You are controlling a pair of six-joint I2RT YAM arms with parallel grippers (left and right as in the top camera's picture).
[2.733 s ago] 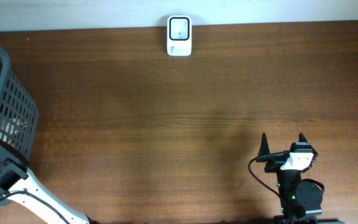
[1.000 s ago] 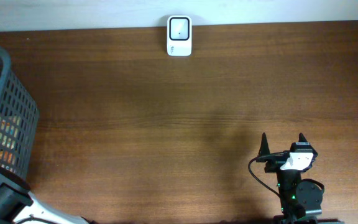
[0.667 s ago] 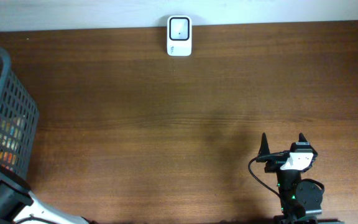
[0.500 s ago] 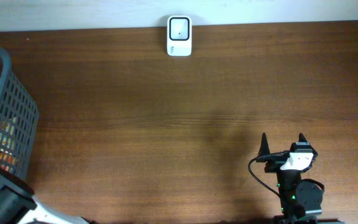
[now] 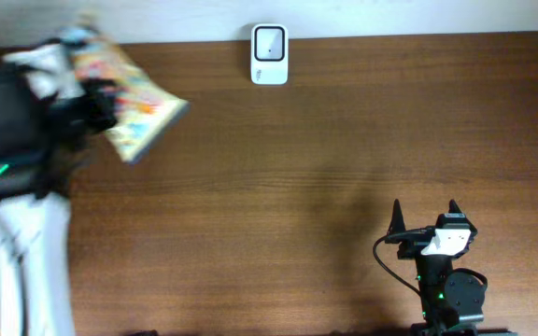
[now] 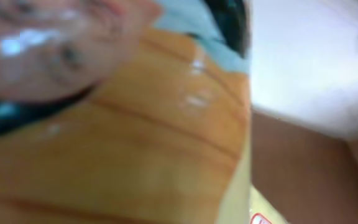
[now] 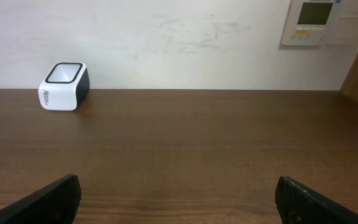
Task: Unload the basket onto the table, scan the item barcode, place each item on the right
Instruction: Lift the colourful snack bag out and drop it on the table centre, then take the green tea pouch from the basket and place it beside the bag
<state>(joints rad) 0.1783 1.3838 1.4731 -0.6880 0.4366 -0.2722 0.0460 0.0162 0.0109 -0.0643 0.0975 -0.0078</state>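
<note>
Where the overhead view takes in the whole bench, the surface is a dark brown wooden table [image 5: 325, 168] with a long grain, and its far edge meets a plain white wall [image 7: 185, 43]. A white barcode scanner [image 5: 269, 54] stands at that far edge, its dark window facing up. From the right wrist, a pale wall control panel [image 7: 316, 22] hangs high on the wall, and a strip of brown wood borders the right side.

The snack packet [image 5: 134, 112] is in the air over the far-left part of the table, left of the scanner and apart from it. It is smeared by motion, so its print cannot be read, though orange, yellow and blue show. Its long axis seems to run on a diagonal, from the far left toward the near right, and the free end points toward the middle of the table. The left gripper [image 5: 99, 107] is clamped on the packet's left end. In the left wrist view the orange wrapper fills about the left two-thirds, blurred.

The right gripper [image 5: 425, 217] sits low at the near right, its fingers [image 7: 48, 199] spread wide with nothing between them, facing the wall.
</note>
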